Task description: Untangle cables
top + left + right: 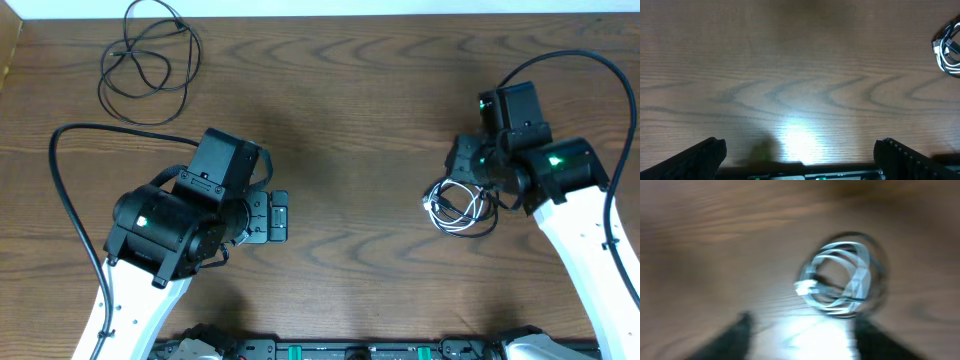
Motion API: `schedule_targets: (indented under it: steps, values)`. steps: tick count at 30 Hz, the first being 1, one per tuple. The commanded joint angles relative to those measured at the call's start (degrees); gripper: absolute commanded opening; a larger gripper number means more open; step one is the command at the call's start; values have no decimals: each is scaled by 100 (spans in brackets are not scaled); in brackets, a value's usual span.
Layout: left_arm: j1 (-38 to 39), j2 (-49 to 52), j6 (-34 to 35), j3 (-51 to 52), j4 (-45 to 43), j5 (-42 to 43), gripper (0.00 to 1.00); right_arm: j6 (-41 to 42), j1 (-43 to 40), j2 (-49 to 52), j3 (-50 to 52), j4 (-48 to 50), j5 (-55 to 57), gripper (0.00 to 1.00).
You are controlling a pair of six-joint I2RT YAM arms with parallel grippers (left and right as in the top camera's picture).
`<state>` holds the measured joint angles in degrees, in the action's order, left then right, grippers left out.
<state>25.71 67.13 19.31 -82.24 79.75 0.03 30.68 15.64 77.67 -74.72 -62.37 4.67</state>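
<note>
Two cables, white and black, sit in one tangle [462, 210] on the counter [360, 120] just ahead of the right gripper [805, 330], jaws apart, empty. Another black cable [150, 55] lies separated, far corner. The left gripper [800, 150] hangs wide. Next, likely: pinch one strand alone.

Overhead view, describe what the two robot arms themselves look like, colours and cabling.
Both the left arm and right arm have white lower links and bulky black housings toward the wrist, with small green lights glowing on them. A thick black cable loops to each. The left gripper is a black, blocky unit.
</note>
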Motion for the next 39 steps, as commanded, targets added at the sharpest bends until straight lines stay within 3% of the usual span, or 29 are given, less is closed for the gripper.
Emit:
schedule_targets:
  steps: [1, 4, 9, 12, 18, 22, 25, 26, 27, 28, 33, 39]
  values:
    - [-9, 22, 9, 22, 37, -70, 100, 358, -439, 470, 243, -44, 1416, 99]
    - [-9, 22, 9, 24, 37, -72, 100, 269, -973, 905, 374, -44, 1040, 99]
    - [-9, 22, 9, 22, 37, -70, 100, -660, -1735, 1825, 415, 109, -389, 95]
    - [-9, 22, 9, 22, 37, -70, 100, -1438, -1923, 2385, 417, 245, -1108, 85]
    - [-9, 22, 9, 24, 35, -72, 100, -1705, -1884, 3220, 417, 376, -1499, 65]
    - [-9, 22, 9, 24, 37, -70, 100, -1703, -1869, 3239, 407, 433, -1488, 44]
    - [-9, 22, 9, 22, 37, -70, 100, -1700, -1869, 3082, 297, 339, -1493, 38]
    - [-9, 22, 9, 22, 37, -70, 100, -1703, -1867, 2983, 236, 247, -1493, 32]
    - [-9, 22, 9, 24, 37, -70, 100, -1703, -1864, 2885, 184, 173, -1493, 7]
    - [-9, 22, 9, 22, 37, -70, 100, -1703, -1864, 2743, 114, 74, -1493, 1]
    - [-9, 22, 9, 22, 37, -70, 100, -1705, -1797, 1727, -170, -302, -1674, 1]
    - [-9, 22, 9, 22, 37, -70, 100, -1703, -1539, 374, -175, -162, -2728, 1]
